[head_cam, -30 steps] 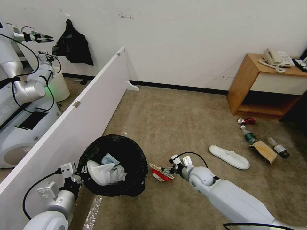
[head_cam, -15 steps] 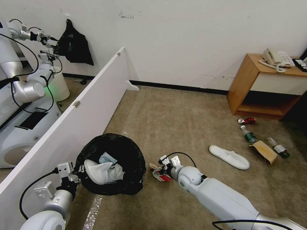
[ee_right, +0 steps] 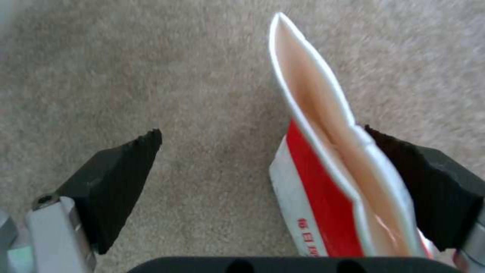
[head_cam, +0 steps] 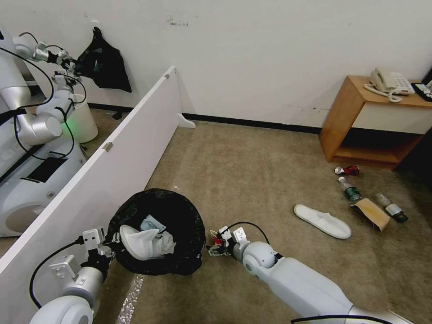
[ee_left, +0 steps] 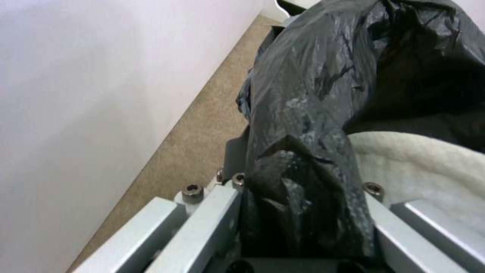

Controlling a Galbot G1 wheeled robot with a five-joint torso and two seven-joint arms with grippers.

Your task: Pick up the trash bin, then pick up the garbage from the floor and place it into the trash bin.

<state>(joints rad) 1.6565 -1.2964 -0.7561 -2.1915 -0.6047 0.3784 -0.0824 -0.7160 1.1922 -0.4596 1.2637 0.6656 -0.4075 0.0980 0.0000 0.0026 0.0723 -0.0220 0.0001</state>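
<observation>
Beside the black-bagged round white trash bin [head_cam: 157,231], the right gripper [ee_right: 273,167] gapes wide, one pad touching the crushed red-white paper carton [ee_right: 328,178]; the left gripper [ee_left: 303,223] clamps the bin's rim.

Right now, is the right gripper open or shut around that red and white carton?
Open. The right gripper has one pad against the carton and bare carpet between the carton and the other pad.

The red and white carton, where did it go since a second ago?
The red-white carton hardly moved; the right gripper came leftward to it, beside the trash bin. Its fingers now stand open around it. The left gripper still clamps the bin's rim; the floor litter stayed put.
</observation>
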